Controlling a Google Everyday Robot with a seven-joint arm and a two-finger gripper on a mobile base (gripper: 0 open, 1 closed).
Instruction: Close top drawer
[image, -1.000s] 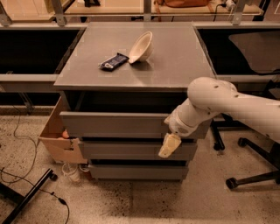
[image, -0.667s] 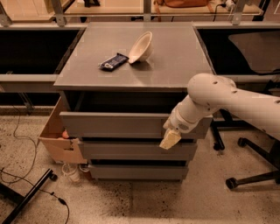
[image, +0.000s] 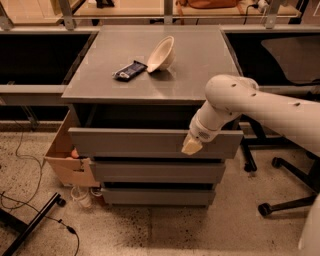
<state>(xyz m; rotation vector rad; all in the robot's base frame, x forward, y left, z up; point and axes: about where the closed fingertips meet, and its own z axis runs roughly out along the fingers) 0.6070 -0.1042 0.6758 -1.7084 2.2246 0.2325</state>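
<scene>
Grey cabinet (image: 150, 70): stands centre frame on a speckled floor, with three drawers stacked in its front.

Robot arm (image: 260, 107): white, enters from the right edge and bends down across the cabinet's right front corner.

Top drawer (image: 130, 142): the uppermost of the three and the widest. It is pulled partly out, with a dark gap showing between its flat front and the cabinet top. Its front stands forward of the two below.

Lower drawers (image: 155, 171): both sit further back than the top one.

Cardboard box (image: 67, 167): on the floor against the cabinet's left side, flaps open.

Chair base (image: 285, 200): black, on castors, to the right of the cabinet.

Bowl (image: 161, 54): pale, tipped on its side on the cabinet top.

Dark packet (image: 129, 70): lies just left of the bowl.

Gripper (image: 192, 146): tan, pointing down against the right part of the top drawer's front. Its fingers are partly open, holding nothing.
</scene>
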